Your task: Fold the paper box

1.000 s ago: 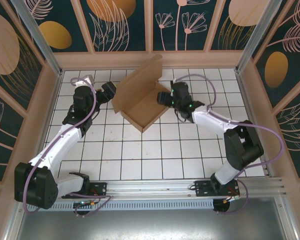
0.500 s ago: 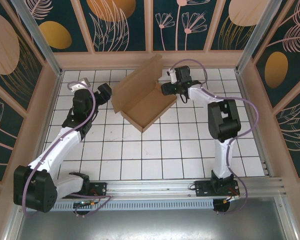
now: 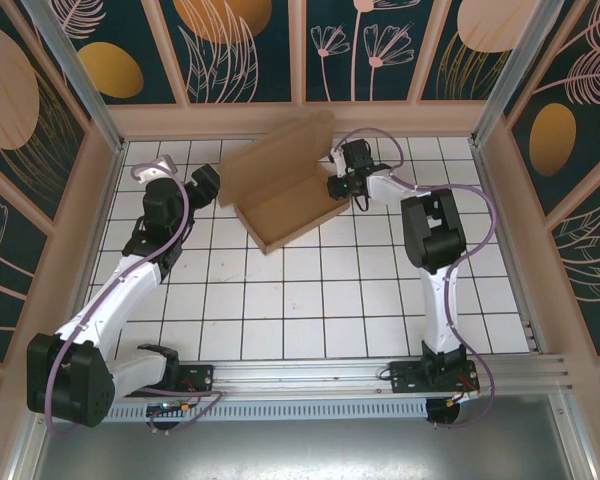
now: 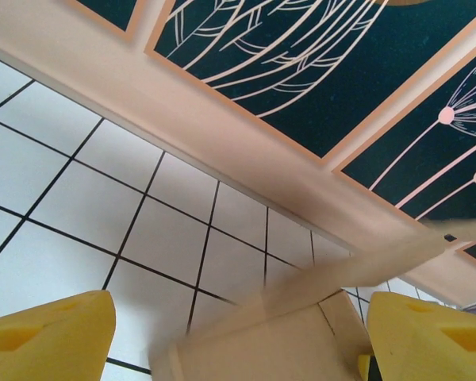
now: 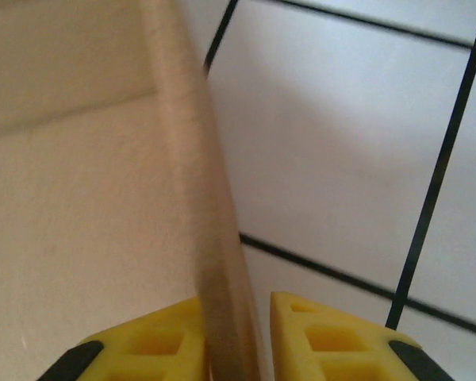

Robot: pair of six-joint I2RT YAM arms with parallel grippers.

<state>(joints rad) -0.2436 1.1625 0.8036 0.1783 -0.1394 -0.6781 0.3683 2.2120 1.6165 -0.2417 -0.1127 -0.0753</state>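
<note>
The paper box (image 3: 285, 190) lies at the far middle of the white tiled counter (image 3: 310, 290), between the two arms. Its base lies flat on the tiles, turned at an angle to the grid lines. One large panel stands up along the back edge, toward the far wall (image 3: 240, 50) (dark, painted with pale plants and orange discs).

The right gripper (image 3: 338, 187) is at the box's right side. In the right wrist view its two yellow fingers (image 5: 325, 341) are drawn in close on either side of a thin upright cardboard edge (image 5: 198, 198), pinching it. Brown cardboard lies to the left of that edge and white tile to the right.

The left gripper (image 3: 208, 180) hovers just beside the box's left corner. In the left wrist view its yellow fingers (image 4: 47, 337) stand wide apart and grip nothing. A corner of the box (image 4: 301, 333) and a blurred raised flap show ahead between them, clear of both fingers.
</note>
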